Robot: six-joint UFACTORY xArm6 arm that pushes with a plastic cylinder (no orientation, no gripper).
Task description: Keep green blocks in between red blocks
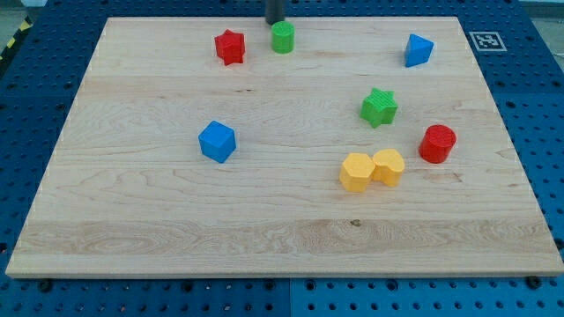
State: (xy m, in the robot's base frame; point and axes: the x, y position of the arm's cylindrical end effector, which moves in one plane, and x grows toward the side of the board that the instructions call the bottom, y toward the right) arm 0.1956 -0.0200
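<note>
Green cylinder (283, 38) sits near the board's top edge, and I use it as my landmark. My tip (277, 22) shows just above it at the view's top, touching or nearly touching its upper-left side; I cannot tell which. There is no pincer on this rig, only the rod, so nothing is held and there is no opening to report. Red star (230, 47) lies just to the view's left of the green cylinder, apart from it. Green star (379, 107) lies well down and to the view's right of the cylinder, with the red cylinder (437, 143) further down-right still. So both greens already lie roughly between the two reds, though loosely and off the line. Judgement: the step in hand is nudging the green cylinder down-right toward that line. Next move calls for a short push from above, kept centred so the cylinder does not roll aside. Further out from the cylinder: blue triangular block (418, 50) far right, blue cube (217, 142) down-left, two touching yellow blocks (372, 169) well below on the wooden board (132, 220).
</note>
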